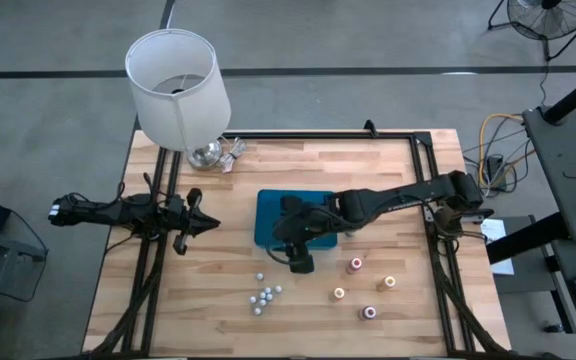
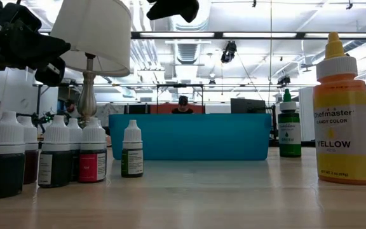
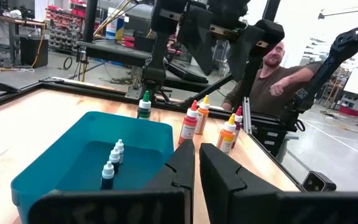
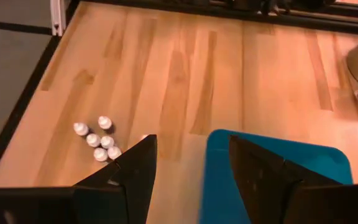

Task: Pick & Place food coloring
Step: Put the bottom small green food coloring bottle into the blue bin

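- Right gripper (image 1: 301,262) hangs at the tray's (image 1: 264,215) near edge, fingers wide, empty.
- Small bottles (image 1: 264,294) cluster on the table (image 1: 218,300); three stand in the tray.
- Left gripper (image 1: 211,223) waits closed, left of the tray.

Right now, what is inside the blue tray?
In the left wrist view, three small white-capped bottles stand inside the blue tray. From above, the right arm and its open gripper cover much of the tray, so anything else under them cannot be seen.
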Controlling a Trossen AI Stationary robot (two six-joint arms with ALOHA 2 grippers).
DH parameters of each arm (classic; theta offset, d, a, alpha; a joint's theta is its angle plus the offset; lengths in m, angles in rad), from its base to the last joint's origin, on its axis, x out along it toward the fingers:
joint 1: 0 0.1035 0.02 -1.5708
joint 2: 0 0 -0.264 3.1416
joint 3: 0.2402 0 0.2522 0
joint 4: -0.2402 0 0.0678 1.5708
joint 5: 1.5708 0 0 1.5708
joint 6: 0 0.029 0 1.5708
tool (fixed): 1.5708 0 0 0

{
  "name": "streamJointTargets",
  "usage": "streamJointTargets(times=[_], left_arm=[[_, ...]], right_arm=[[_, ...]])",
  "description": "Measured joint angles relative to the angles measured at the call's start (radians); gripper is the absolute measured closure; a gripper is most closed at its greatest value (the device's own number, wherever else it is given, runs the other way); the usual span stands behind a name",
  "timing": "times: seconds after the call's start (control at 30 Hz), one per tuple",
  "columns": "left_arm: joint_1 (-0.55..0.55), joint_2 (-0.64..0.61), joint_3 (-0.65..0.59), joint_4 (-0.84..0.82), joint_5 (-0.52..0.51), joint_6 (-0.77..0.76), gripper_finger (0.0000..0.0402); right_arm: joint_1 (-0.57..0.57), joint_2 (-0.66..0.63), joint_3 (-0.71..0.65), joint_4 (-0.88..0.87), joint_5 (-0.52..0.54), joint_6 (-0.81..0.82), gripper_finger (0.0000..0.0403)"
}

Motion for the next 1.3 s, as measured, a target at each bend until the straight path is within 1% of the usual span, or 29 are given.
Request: streamJointTargets(times=[0.17, 0.23, 0.43, 0.6, 0.83, 1.0, 1.1, 1.3], left_arm=[[0.0, 0.0, 0.0, 0.0, 0.0, 0.0, 0.0402], [0.0, 0.0, 0.0, 0.0, 0.0, 0.0, 0.0402], [0.0, 0.0, 0.0, 0.0, 0.0, 0.0, 0.0402], [0.0, 0.0, 0.0, 0.0, 0.0, 0.0, 0.0402], [0.0, 0.0, 0.0, 0.0, 0.0, 0.0, 0.0402], [0.0, 0.0, 0.0, 0.0, 0.0, 0.0, 0.0402], [0.0, 0.0, 0.0, 0.0, 0.0, 0.0, 0.0402], [0.0, 0.0, 0.0, 0.0, 0.0, 0.0, 0.0402]], right_arm=[[0.018, -0.031, -0.001, -0.009, -0.043, -0.023, 0.0211], [0.017, -0.047, 0.0, -0.009, -0.044, -0.022, 0.0211], [0.031, -0.042, -0.002, -0.012, -0.048, 0.076, 0.0211], [0.069, -0.02, -0.002, -0.02, -0.054, 0.035, 0.0211], [0.101, 0.001, -0.002, -0.097, -0.052, 0.03, 0.0211], [0.107, 0.001, -0.001, -0.13, -0.053, 0.059, 0.0211], [0.107, -0.007, 0.002, -0.145, -0.091, 0.077, 0.0211], [0.106, -0.026, 0.006, -0.123, -0.1, 0.048, 0.0211]])
